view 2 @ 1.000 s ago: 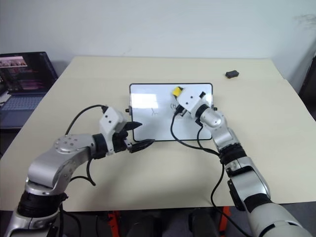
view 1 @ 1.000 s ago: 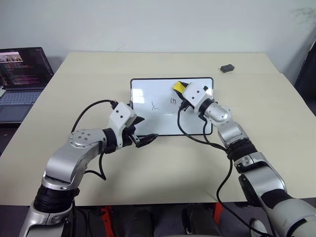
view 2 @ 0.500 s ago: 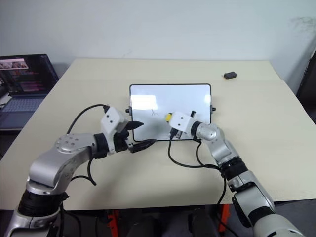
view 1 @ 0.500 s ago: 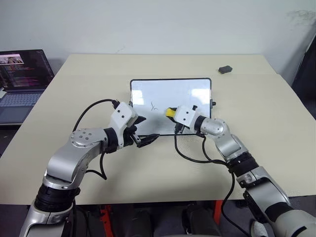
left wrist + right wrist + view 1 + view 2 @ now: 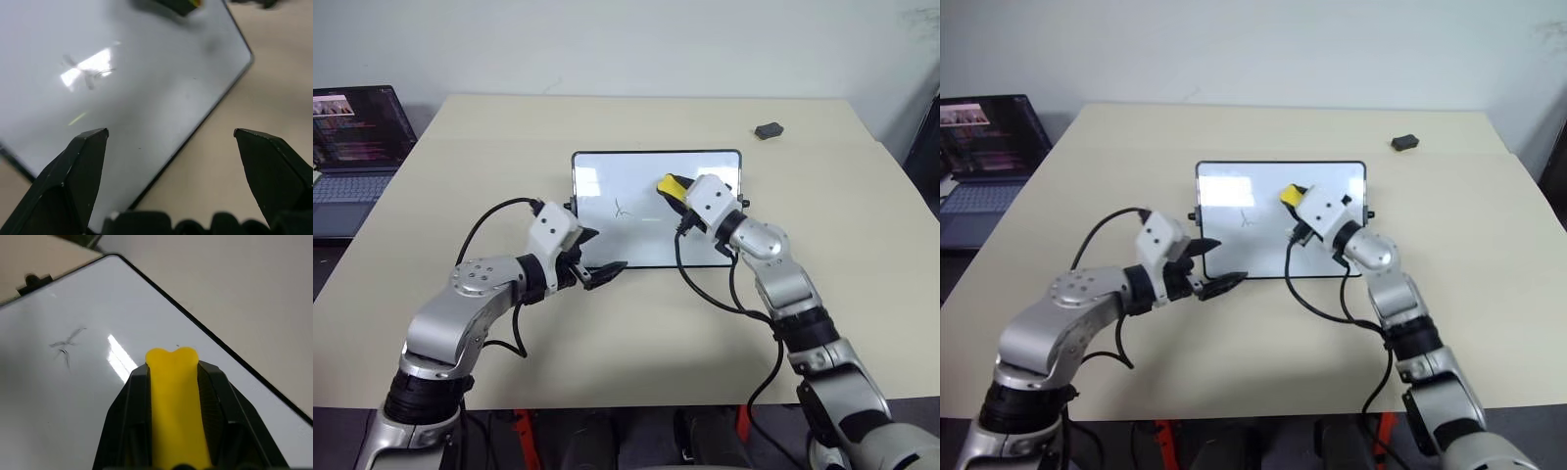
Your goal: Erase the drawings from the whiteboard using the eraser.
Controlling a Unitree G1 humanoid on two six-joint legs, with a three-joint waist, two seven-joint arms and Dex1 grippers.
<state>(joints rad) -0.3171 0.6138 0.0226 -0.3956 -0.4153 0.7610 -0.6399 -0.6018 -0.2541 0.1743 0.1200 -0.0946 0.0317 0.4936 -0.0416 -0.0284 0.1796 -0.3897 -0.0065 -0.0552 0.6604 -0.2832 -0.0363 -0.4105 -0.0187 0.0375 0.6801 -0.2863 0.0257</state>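
The whiteboard [image 5: 705,245] lies flat on the table, and one thin dark drawing [image 5: 623,209] shows left of its centre. My right gripper [image 5: 674,189] is shut on the yellow eraser [image 5: 668,184], over the board's far middle, to the right of that scribble. The right wrist view has the eraser [image 5: 173,396] between the black fingers, with the scribble [image 5: 66,345] beyond. My left gripper [image 5: 605,253] stands open at the board's near left edge. One finger [image 5: 80,166] is over the whiteboard [image 5: 161,98], the other over the table.
A small dark grey lump [image 5: 768,129] lies at the table's far right. An open laptop [image 5: 357,122] sits off the table's left side. Black cables hang from both wrists over the beige table [image 5: 636,323] in front of the board.
The right gripper swept the eraser toward the board's near edge, then back to its far middle. The scribble right of centre is gone. The left gripper stayed put.
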